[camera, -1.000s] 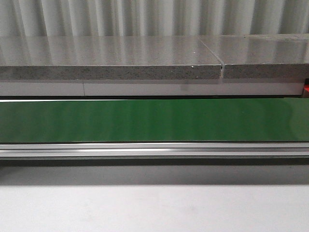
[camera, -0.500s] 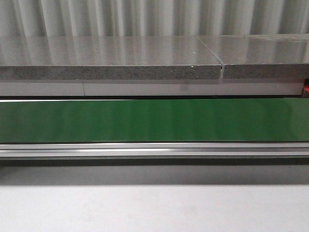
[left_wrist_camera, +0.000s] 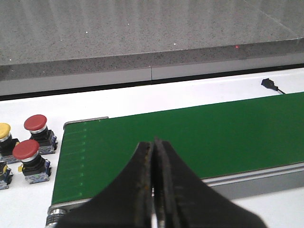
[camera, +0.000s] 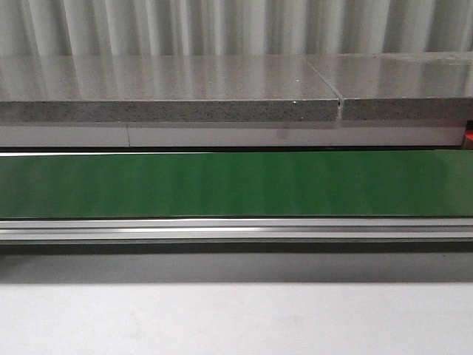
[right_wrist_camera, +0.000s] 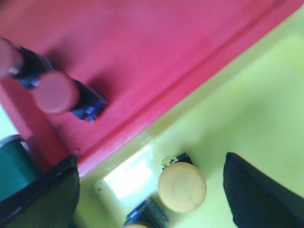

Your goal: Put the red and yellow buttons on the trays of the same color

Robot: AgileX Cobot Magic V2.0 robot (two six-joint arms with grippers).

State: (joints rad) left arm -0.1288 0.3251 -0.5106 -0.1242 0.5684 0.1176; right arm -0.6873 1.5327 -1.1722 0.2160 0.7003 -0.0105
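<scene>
In the left wrist view my left gripper [left_wrist_camera: 153,143] is shut with nothing in it, hanging over the green conveyor belt [left_wrist_camera: 190,137]. Beside the belt's end stand two red buttons [left_wrist_camera: 35,124] [left_wrist_camera: 26,150] and a yellow button [left_wrist_camera: 4,130] on the white table. In the right wrist view my right gripper [right_wrist_camera: 151,171] is open above the yellow tray [right_wrist_camera: 256,99]. A yellow button [right_wrist_camera: 182,186] stands on that tray between the fingers, touching neither. Part of another yellow button [right_wrist_camera: 142,222] shows at the frame's edge. The red tray [right_wrist_camera: 142,52] holds two red buttons [right_wrist_camera: 56,91] [right_wrist_camera: 7,58].
The front view shows the green belt [camera: 236,185], its metal rail [camera: 236,229] and a grey stone counter [camera: 170,89] behind; no gripper or button appears there. A small black plug [left_wrist_camera: 268,83] lies on the white table beyond the belt.
</scene>
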